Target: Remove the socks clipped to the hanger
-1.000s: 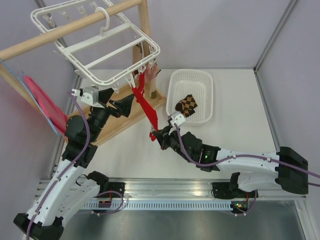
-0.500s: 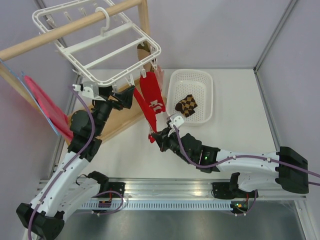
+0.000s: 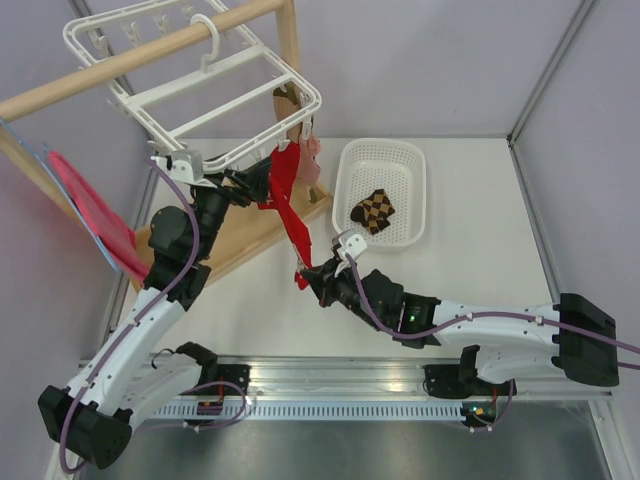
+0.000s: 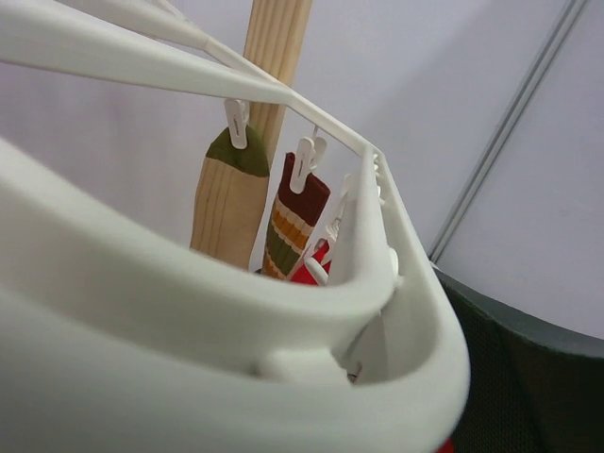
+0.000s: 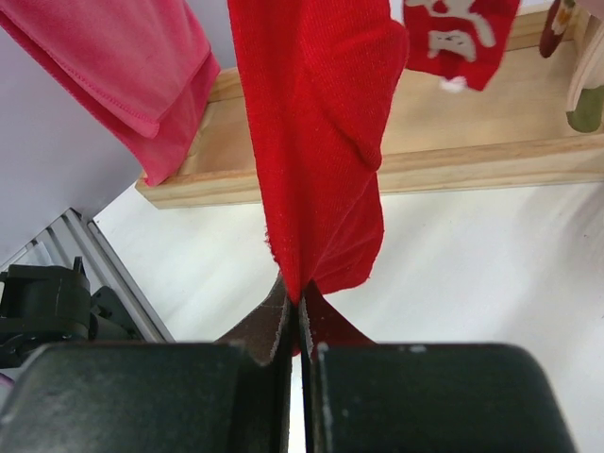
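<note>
The white hanger (image 3: 310,98) hangs from the wooden rod. A red sock (image 3: 290,215) is clipped at its near corner and stretches down to my right gripper (image 3: 305,275), which is shut on its lower end (image 5: 311,142). The right gripper's jaws (image 5: 302,321) pinch the fabric. A second red sock with white marks (image 5: 458,38) and a pale pink sock (image 3: 313,150) hang beside it. My left gripper (image 3: 268,183) is at the hanger's near rim (image 4: 283,311), jaws apart around it, with one dark finger (image 4: 538,377) at the right. The checkered sock (image 3: 372,210) lies in the basket.
A white mesh basket (image 3: 383,143) stands right of the rack. The wooden rack's base (image 3: 240,245) lies behind the stretched sock. A red-pink cloth (image 3: 85,205) hangs at the left. An olive-tan sock (image 4: 231,189) and a striped one (image 4: 293,222) hang on far clips.
My left gripper has moved farther back to the hanger's near rim. The red sock has turned edge-on and stayed taut. My right gripper has kept its hold, shifting slightly.
</note>
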